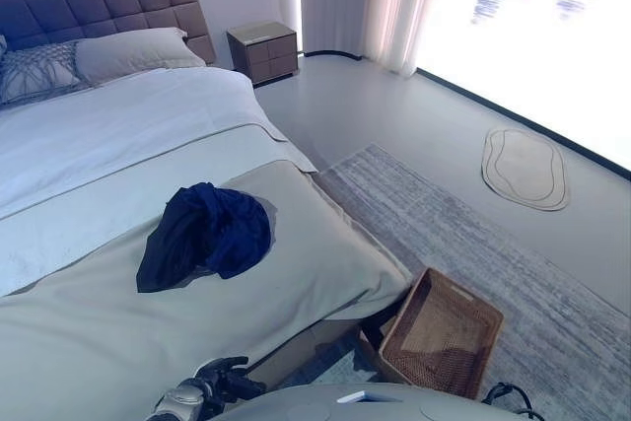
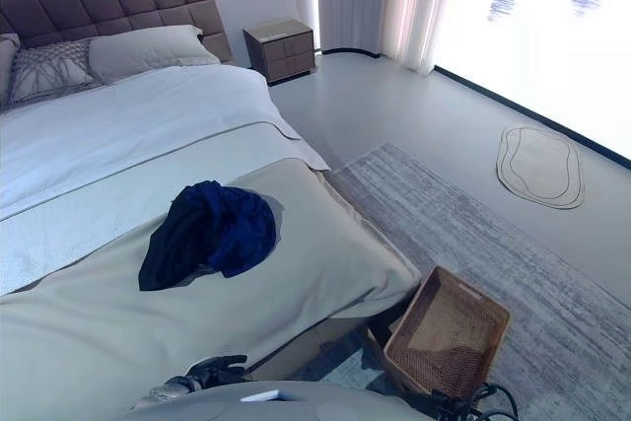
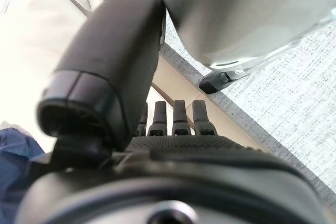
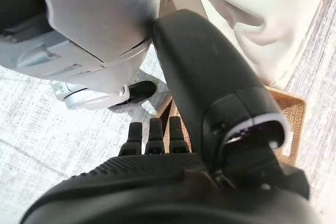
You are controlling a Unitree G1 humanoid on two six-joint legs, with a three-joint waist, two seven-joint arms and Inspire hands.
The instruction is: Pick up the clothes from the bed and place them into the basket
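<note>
The left hand (image 3: 173, 129) hangs low with its fingers (image 3: 180, 118) straight and side by side, thumb standing apart, holding nothing. In the head views it shows at the bottom edge, just off the near side of the bed (image 1: 118, 342). The right hand (image 4: 157, 145) has its fingers (image 4: 152, 136) straight in a row as well, nothing between them and the thumb; only cables of its arm show at the bottom edge of the head views, but its own wrist view shows it down beside the corner of the mattress with the woven basket (image 4: 294, 114) past it.

The clothes (image 1: 205, 234) — a crumpled dark blue bundle — lie on the beige cover near the foot of the bed, well apart from both hands. The basket (image 1: 442, 332) stands on the grey rug (image 1: 513, 244) just beside the bed's near corner, its brown weave open to the top and nothing visible inside.

Farther off, two pillows (image 1: 123, 51) lean at the padded headboard (image 1: 108, 2), a small nightstand (image 1: 263, 49) stands beside it, and pale curtains (image 1: 355, 2) hang by the bright window. A small oval mat (image 1: 525, 167) lies on the floor beyond the rug.
</note>
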